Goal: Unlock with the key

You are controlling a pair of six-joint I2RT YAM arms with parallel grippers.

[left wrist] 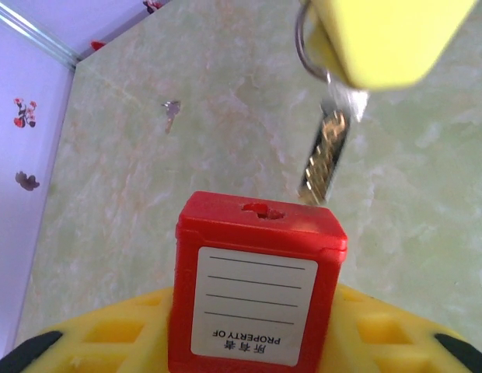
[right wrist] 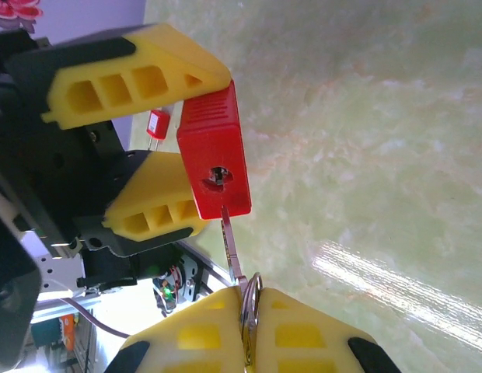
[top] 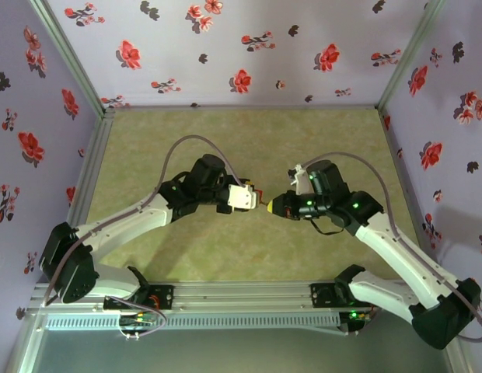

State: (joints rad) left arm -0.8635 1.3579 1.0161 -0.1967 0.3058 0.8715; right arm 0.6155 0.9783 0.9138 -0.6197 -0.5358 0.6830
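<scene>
My left gripper (left wrist: pixel 253 346) is shut on a red padlock (left wrist: pixel 256 287), which stands between its yellow fingers (left wrist: pixel 109 334) with the keyhole (left wrist: pixel 260 210) facing away. My right gripper (right wrist: pixel 253 330) is shut on the key's head and its wire ring. The thin metal key (right wrist: pixel 232 241) points at the padlock (right wrist: pixel 214 151). Its tip rests at the edge of the keyhole face, just off the keyhole (right wrist: pixel 219 175). From the left wrist, the key (left wrist: pixel 323 159) hangs down from the right finger (left wrist: pixel 381 35). From above, both grippers (top: pixel 253 198) (top: pixel 270 206) meet at mid-table.
A second small grey key (left wrist: pixel 171 115) lies loose on the green mat (top: pixel 225 249), beyond the padlock. A small red padlock with a wire shackle (right wrist: pixel 157 124) shows behind the left fingers. Flowered walls (top: pixel 241 47) close in the table on three sides.
</scene>
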